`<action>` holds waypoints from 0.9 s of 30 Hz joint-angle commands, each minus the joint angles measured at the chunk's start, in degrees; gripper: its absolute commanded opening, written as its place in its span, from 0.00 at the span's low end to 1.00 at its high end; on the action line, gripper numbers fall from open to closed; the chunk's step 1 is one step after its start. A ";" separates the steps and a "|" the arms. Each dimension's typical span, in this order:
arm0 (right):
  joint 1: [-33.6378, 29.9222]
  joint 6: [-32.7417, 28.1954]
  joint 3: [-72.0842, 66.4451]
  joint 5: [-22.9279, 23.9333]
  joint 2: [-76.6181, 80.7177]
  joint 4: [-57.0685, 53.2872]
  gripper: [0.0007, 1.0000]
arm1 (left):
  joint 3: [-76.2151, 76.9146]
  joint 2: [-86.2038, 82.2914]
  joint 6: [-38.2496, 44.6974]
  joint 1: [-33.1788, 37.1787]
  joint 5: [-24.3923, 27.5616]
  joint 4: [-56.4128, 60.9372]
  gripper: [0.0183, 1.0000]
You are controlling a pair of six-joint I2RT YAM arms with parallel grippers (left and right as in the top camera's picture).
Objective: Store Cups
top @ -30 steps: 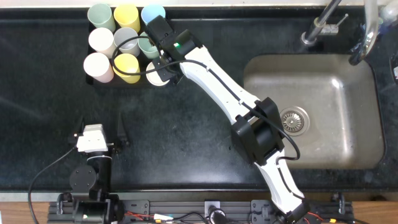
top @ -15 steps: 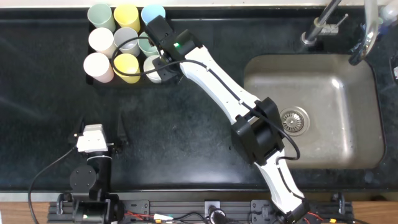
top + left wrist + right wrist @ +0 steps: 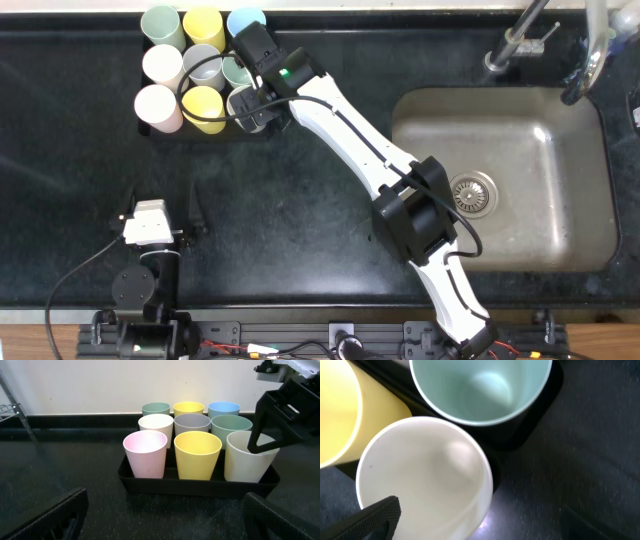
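Note:
A black tray (image 3: 200,489) at the counter's far left holds several cups in three rows. The front row has a pink cup (image 3: 145,452), a yellow cup (image 3: 197,455) and a cream cup (image 3: 245,460). The cream cup (image 3: 420,470) leans to the right in the tray's front right slot, beside a mint cup (image 3: 480,385). My right gripper (image 3: 485,519) is open and straddles the cream cup's wall, with one finger (image 3: 260,435) inside the cup and the other outside. My left gripper (image 3: 160,520) is open, low over the counter well in front of the tray.
A steel sink (image 3: 560,130) with a faucet (image 3: 520,40) fills the right side of the counter. A white wall runs just behind the tray. The right arm (image 3: 350,140) stretches diagonally across the middle of the black counter (image 3: 300,230).
The right gripper shifted the cream cup at the tray's front right slot, and the cup now leans to the right. The left arm has not moved.

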 commanded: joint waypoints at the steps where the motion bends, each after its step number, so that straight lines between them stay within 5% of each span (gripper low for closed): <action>1: -1.14 0.00 3.06 0.24 -4.17 1.95 1.00 | -0.20 -0.59 0.68 0.28 0.55 -0.04 1.00; 7: -3.04 0.20 3.26 2.34 -10.47 2.51 1.00 | -0.20 -0.59 0.68 0.28 0.55 -0.04 1.00; 13: -6.38 3.96 3.23 12.68 -21.53 -0.04 1.00 | -0.20 -0.59 0.68 0.28 0.55 -0.02 1.00; 18: -13.18 10.97 -0.52 9.16 -30.88 -9.77 1.00 | -0.20 -0.59 0.68 0.28 0.55 -0.04 1.00; 22: -19.39 11.21 -16.26 8.17 -41.55 -7.78 1.00 | -0.20 -0.59 0.68 0.28 0.55 -0.04 1.00; 27: -27.91 9.79 -45.57 7.98 -55.01 12.37 1.00 | -0.20 -0.59 0.68 0.28 0.55 -0.02 1.00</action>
